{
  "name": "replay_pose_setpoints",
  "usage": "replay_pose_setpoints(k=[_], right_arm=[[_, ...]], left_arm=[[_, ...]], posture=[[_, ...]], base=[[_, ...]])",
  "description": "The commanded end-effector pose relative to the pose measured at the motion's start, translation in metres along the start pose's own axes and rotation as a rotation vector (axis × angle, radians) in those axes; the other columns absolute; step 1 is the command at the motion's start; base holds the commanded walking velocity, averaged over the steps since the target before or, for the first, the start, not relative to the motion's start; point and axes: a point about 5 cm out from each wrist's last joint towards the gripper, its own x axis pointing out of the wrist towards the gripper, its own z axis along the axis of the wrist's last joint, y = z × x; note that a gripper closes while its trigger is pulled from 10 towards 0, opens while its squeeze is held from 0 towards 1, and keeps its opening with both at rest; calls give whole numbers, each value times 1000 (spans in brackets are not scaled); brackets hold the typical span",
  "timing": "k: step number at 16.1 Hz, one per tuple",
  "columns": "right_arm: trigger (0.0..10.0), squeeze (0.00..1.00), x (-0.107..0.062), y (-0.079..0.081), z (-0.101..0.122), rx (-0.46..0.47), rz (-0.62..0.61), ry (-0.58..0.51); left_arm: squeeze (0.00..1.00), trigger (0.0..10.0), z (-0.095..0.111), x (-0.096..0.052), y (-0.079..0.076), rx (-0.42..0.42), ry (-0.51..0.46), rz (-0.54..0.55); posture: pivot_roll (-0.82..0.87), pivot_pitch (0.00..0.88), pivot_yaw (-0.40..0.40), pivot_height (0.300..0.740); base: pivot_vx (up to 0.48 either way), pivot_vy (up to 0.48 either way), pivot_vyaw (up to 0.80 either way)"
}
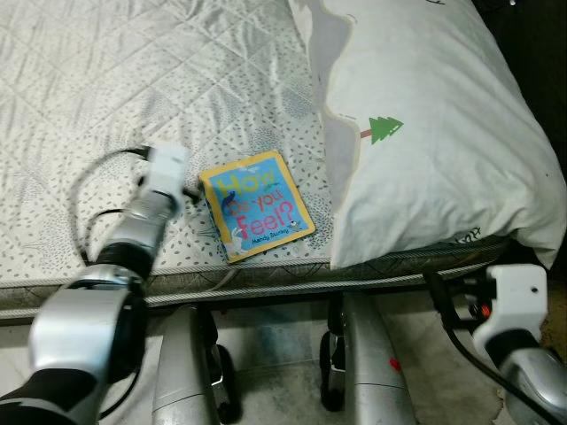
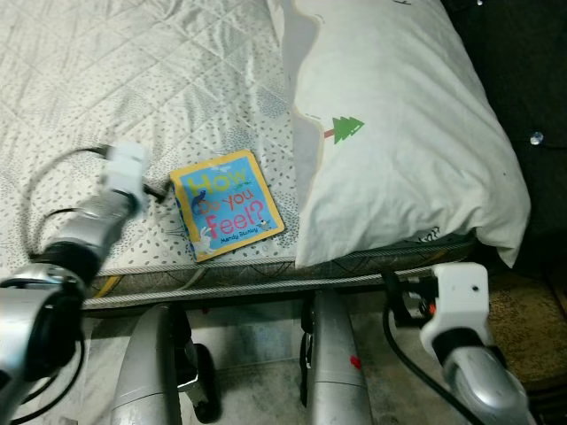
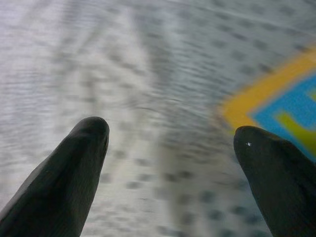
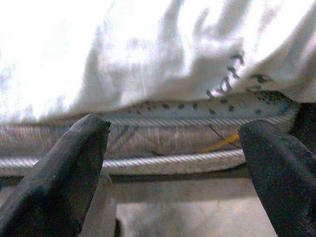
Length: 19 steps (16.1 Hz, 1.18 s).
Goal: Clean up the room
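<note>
The left gripper (image 3: 170,163) reaches out over the bed (image 1: 106,80), its two black fingers (image 3: 64,177) spread wide with nothing between them. It hovers low above the speckled quilted cover, just beside the left edge of a children's book (image 1: 255,204). The book lies flat on the bed near the front edge, tilted slightly, with a yellow border, a blue cover and the title "How Do You Feel?" in coloured letters. Just to the right of the book sits a large white pillow (image 1: 425,115) printed with a small green tree; its lower edge overhangs the mattress. The right gripper (image 4: 173,163) hangs in front of the mattress side below the pillow, its fingers also wide apart and empty. Below the bed edge, the robot's silver legs (image 1: 372,363) stand on a pale floor (image 1: 275,354).
</note>
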Motion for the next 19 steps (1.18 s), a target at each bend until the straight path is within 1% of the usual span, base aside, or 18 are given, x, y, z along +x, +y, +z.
replay_pose_setpoints(k=[1,2,4,5,6,7,8,9,10,11,12,13,14,15,16,17,19], right_arm=[[10000,0,0,2,-10,8,-4,35],[10000,0,3,6,-12,14,1,33],[10000,0,7,7,-12,23,-3,26],[10000,0,12,7,-7,42,-11,-4],[10000,0,16,8,-5,47,-12,-16],[10000,0,20,10,-4,55,-10,-27],[10000,0,30,17,-3,86,-3,-46],[10000,0,34,24,-2,121,8,-57],[10000,0,36,27,0,126,16,-67],[10000,0,39,31,4,157,16,-84],[10000,0,41,33,7,180,18,-95],[10000,0,45,37,10,204,28,-107],[10000,0,47,40,10,229,31,-112],[10000,0,51,45,12,243,40,-123],[10000,0,55,50,13,261,51,-126],[10000,0,58,56,14,271,65,-131],[10000,0,61,61,15,270,79,-136]], left_arm=[[0,10000,-22,-5,11,-25,46,26],[0,10000,-28,-7,21,-37,52,52],[0,10000,-31,-10,29,-46,48,86],[0,10000,-31,-12,34,-58,7,109],[0,10000,-31,-12,33,-71,-18,109],[0,10000,-32,-14,30,-90,-42,95],[0,10000,-38,-18,19,-100,-79,59],[0,10000,-41,-24,14,-107,-114,59],[0,10000,-43,-29,13,-111,-138,70],[0,10000,-49,-41,11,-120,-172,104],[0,10000,-55,-57,6,-115,-205,121],[0,10000,-64,-78,-4,-98,-241,129],[0,10000,-69,-89,-10,-78,-260,122],[0,10000,-79,-105,-20,-85,-252,107],[0,10000,-88,-110,-24,-95,-218,107],[0,10000,-94,-113,-28,-102,-184,106],[0,10000,-98,-112,-33,-127,-142,93]], posture=[[-191,312,43,580],[-180,300,46,580],[-164,277,53,580],[-155,257,59,580],[-147,245,65,580],[-135,233,66,580],[-108,209,70,580],[-101,195,74,580],[-98,182,79,580],[-91,166,83,580],[-87,156,84,580],[-76,138,84,580],[-70,127,81,580],[-66,115,78,580],[-62,99,75,580],[-56,78,70,580],[-57,69,68,580]], base=[[0,0,0],[0,0,0],[0,0,0],[0,0,0],[0,0,0],[0,0,0],[0,0,0],[0,0,0],[0,0,0],[0,0,0],[0,0,0],[0,0,0],[0,0,0],[0,0,0],[0,0,0],[0,0,0],[0,0,0]])
